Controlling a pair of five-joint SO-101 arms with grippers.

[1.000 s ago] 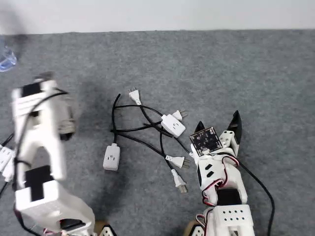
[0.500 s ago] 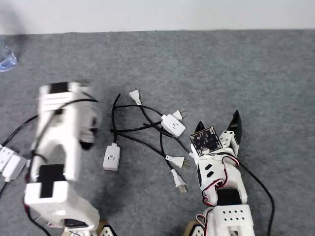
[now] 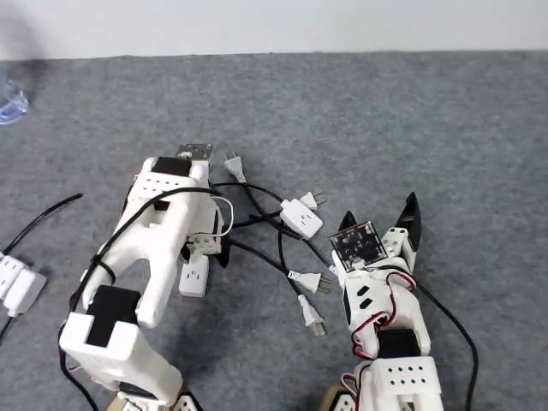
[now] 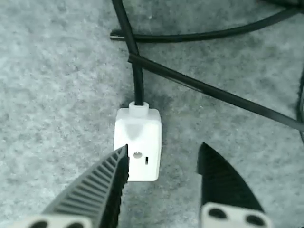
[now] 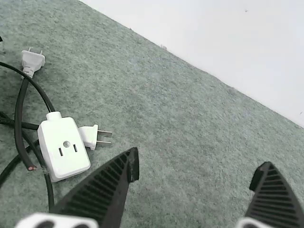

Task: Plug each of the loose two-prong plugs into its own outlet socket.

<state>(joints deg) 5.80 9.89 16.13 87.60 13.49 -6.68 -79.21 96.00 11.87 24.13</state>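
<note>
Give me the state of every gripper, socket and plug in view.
Left socket: nothing plugged in.
Middle socket: nothing plugged in.
Top plug: loose.
Plug beside middle socket: loose.
Lower plug: loose.
Lowest plug: loose.
Left gripper: open, holding nothing.
Right gripper: open, holding nothing.

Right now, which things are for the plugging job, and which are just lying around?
For the job: left socket under the open left gripper; middle socket; far plug; plug beside the middle socket; near plug; nearest plug.

Just lying about: clear plastic thing at the far left; white block at the left edge.
</note>
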